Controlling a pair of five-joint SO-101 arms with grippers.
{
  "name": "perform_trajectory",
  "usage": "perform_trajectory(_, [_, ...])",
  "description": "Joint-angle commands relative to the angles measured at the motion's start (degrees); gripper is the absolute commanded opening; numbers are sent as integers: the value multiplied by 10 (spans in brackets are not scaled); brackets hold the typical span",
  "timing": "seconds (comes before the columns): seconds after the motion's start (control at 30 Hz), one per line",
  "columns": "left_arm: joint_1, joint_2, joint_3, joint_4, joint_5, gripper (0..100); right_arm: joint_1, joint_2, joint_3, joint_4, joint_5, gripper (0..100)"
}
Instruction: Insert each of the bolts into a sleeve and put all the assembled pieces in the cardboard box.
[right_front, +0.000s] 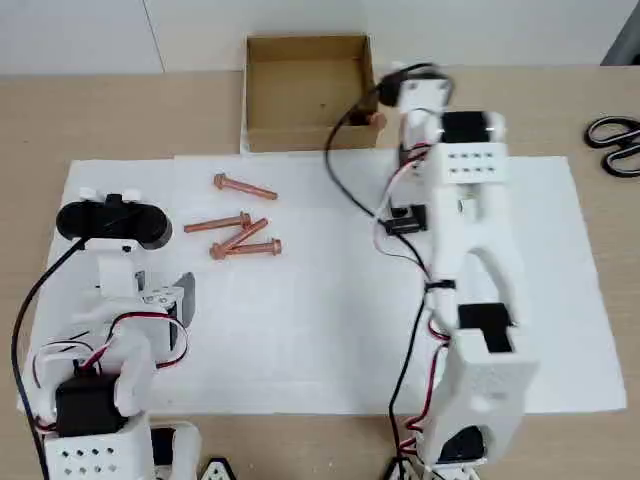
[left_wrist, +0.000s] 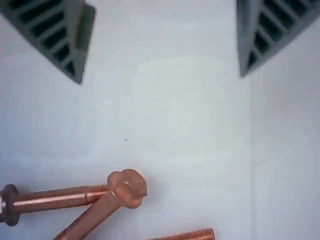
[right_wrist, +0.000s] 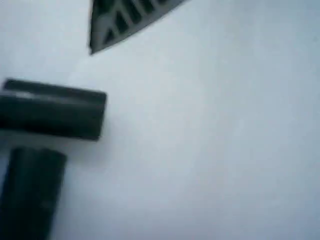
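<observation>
High view: a white sheet (right_front: 320, 330) covers the wood table (right_front: 120, 110), and the cardboard box (right_front: 300, 95) sits top centre, at the sheet's upper edge. Four copper bolts (right_front: 218, 223) lie loose left of centre, one alone higher up and three bunched and touching below it, all well apart from the box. My left arm (right_front: 100, 400) is folded at lower left. My left gripper (right_front: 178, 295) is low over the sheet, down-left of the bolts. My right arm (right_front: 465, 220) runs up the frame right of centre, with my right gripper (right_front: 398, 100) near the box's right wall. It is blurred, so I can't tell if it is open or closed. Black sleeves (right_front: 405, 220) lie on the sheet tight against that arm's left side, partly covered by the arm and its black cable (right_front: 330, 160); the count is unclear here. Scissors (right_front: 610, 132) lie upper right, off the sheet.

Left wrist view: my jaws are spread wide with bare sheet between them, gripping nothing. Three of the bolts are near but not between the jaws. One flanged head faces the camera with a second shank touching it, plus a threaded tip. This detail isn't readable from above.

Right wrist view: two sleeves show on the sheet, uncovered here, close together at roughly a right angle and not in my gripper. I still can't tell the gripper's state.
</observation>
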Motion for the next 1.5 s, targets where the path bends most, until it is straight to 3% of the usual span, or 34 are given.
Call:
perform_trajectory(0.0, [0, -5, -1, 2, -2, 189, -23, 21, -2, -48, 12, 223])
perform_trajectory(0.53, [-3, -5, 13, -2, -2, 189, -25, 128, -2, -165, 13, 223])
perform_trajectory(1.07, [-3, -5, 13, -2, -2, 189, -26, 183, -2, -184, 13, 219])
perform_trajectory(1.47, [-3, -5, 13, -2, -2, 189, -23, 180, -2, -184, 12, 12])
